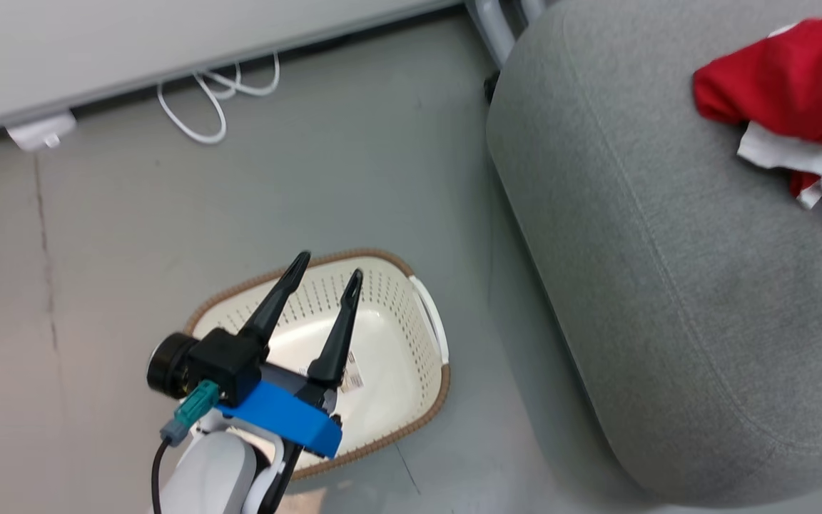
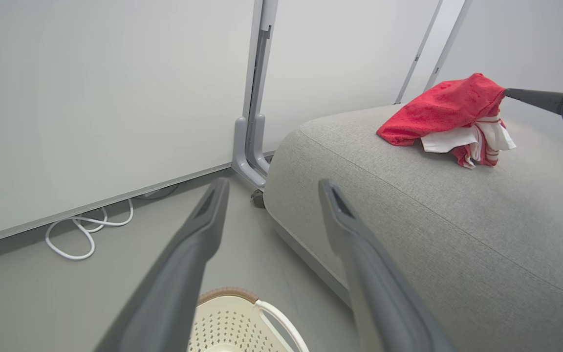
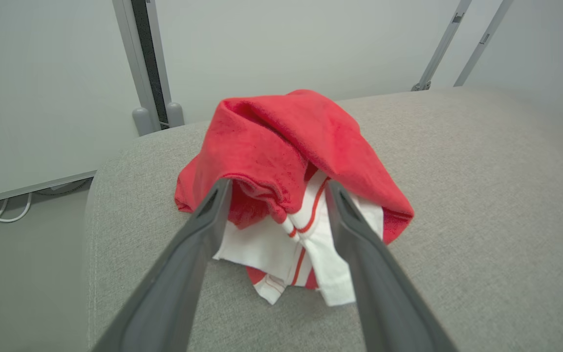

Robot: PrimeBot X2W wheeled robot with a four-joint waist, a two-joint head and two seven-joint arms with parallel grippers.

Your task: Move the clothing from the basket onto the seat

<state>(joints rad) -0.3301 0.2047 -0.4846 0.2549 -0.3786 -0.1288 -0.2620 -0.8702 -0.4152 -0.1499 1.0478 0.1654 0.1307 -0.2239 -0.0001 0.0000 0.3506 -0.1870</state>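
Clothing [image 3: 286, 142] on seat [image 3: 482, 195], right claw [image 3: 277, 186] spread astride it; risk of snagging fabric when lifting away; left claw [image 1: 330, 264] spread.

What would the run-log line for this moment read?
clothing: heaped on seat | basket: on floor, no clothing seen inside | left gripper: open above basket | right gripper: open, fingers flanking clothing

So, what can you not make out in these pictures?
Head view: the right edge cuts off the clothing on the seat.
Head view: the left gripper covers part of the basket; the print on its label is too small.
Right wrist view: folds hide whether the clothing is one garment or two.
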